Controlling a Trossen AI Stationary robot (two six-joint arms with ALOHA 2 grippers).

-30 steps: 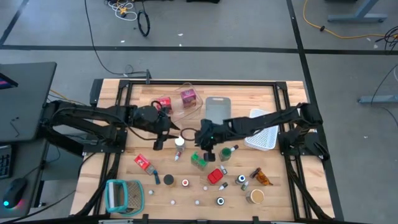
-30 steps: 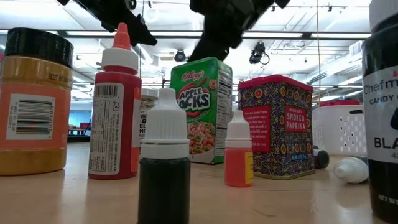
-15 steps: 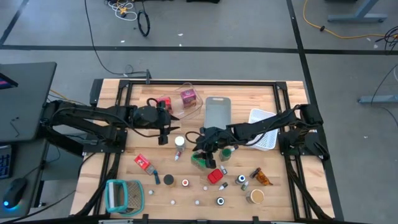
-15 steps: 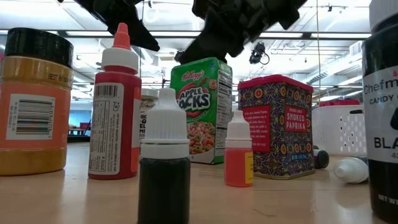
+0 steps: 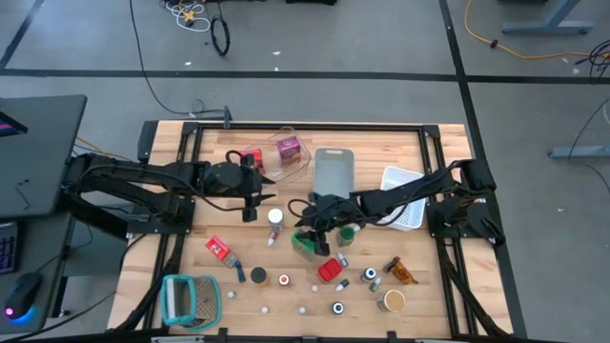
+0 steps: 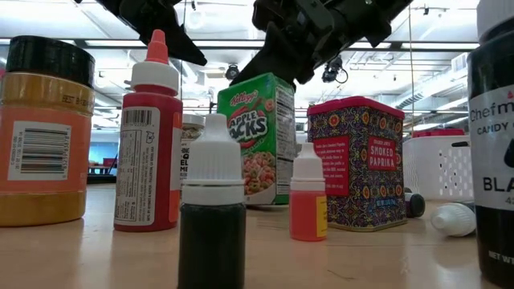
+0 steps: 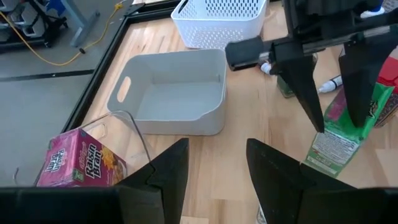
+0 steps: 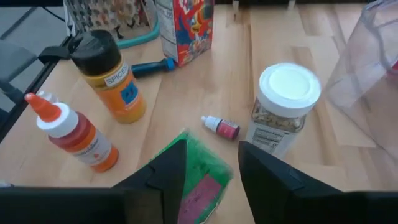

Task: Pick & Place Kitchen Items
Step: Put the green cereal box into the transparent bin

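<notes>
A green Apple Jacks cereal box (image 5: 305, 247) (image 6: 257, 136) stands among small bottles and jars in the middle of the table. My right gripper (image 5: 313, 232) (image 8: 211, 155) comes down on it from above and is part open around its top. My left gripper (image 5: 252, 208) (image 7: 214, 168) hangs open over bare wood to the left of the box, near a white-capped jar (image 5: 275, 217), and touches nothing. A red squeeze bottle (image 6: 148, 144), an orange spice jar (image 6: 44, 136) and a red paprika tin (image 6: 357, 164) stand upright near the box. My right gripper has not yet closed on the green cereal box, whose upper end (image 7: 348, 109) is between the two fingers (image 7: 308, 93), which point down from above and slant toward the table's near side. The box stays nearly upright, a little tilted. Whether its base has left the table, I cannot tell.
A grey bin (image 5: 334, 171) and a white basket (image 5: 405, 205) sit at the far side, with a clear bin (image 5: 276, 152) holding two pink boxes beside them. A teal-and-white holder (image 5: 191, 297) occupies the near left corner. Small bottles, caps and jars crowd the near middle.
My right gripper has moved toward the table's near edge and down onto the green cereal box. The box has shifted slightly sideways and tipped a little. My left gripper has drifted a little toward the far right.
</notes>
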